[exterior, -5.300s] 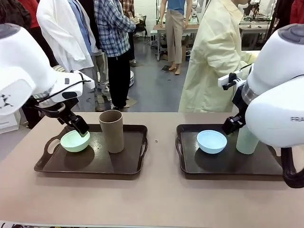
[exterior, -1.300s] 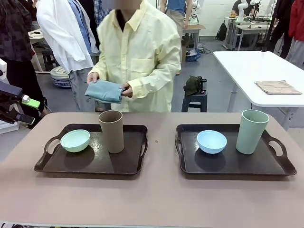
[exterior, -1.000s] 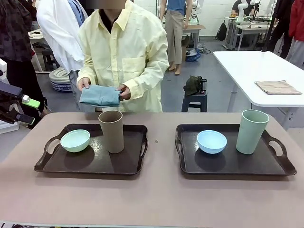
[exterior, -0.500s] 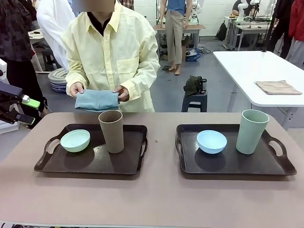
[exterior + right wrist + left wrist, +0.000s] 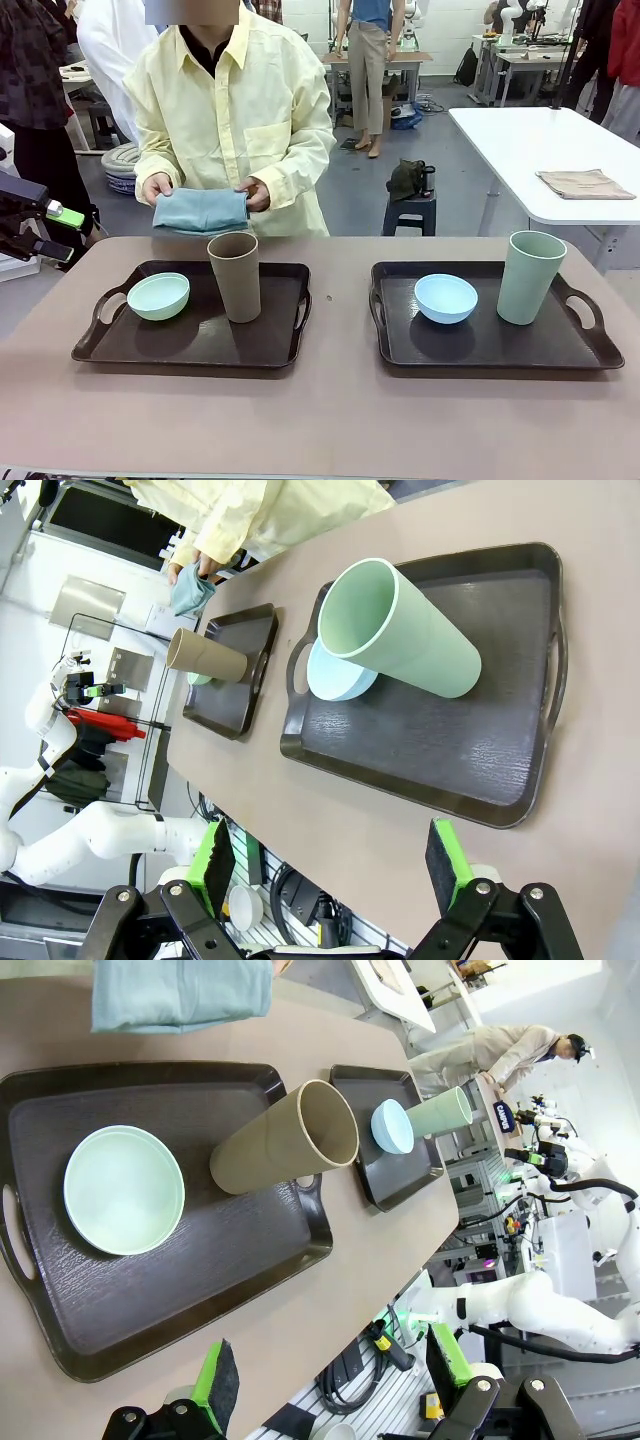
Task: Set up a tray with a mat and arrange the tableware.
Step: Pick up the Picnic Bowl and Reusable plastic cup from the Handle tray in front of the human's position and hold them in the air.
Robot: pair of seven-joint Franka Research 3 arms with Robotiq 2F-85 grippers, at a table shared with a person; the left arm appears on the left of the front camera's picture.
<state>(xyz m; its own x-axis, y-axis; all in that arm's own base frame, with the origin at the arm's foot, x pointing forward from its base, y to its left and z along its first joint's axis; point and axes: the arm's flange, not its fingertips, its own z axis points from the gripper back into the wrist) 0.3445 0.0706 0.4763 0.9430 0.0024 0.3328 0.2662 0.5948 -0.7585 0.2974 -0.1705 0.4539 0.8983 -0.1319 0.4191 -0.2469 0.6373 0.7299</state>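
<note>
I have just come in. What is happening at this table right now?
A person at the far side holds a folded blue mat behind the left tray, which carries a mint green bowl and a brown cup. The right tray carries a light blue bowl and a pale green cup. The left gripper and right gripper are open and empty, away from the trays.

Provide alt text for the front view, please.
A person at the table's far side holds a folded blue cloth. The left tray holds a mint bowl and brown cup, the right tray a blue bowl and green cup.
</note>
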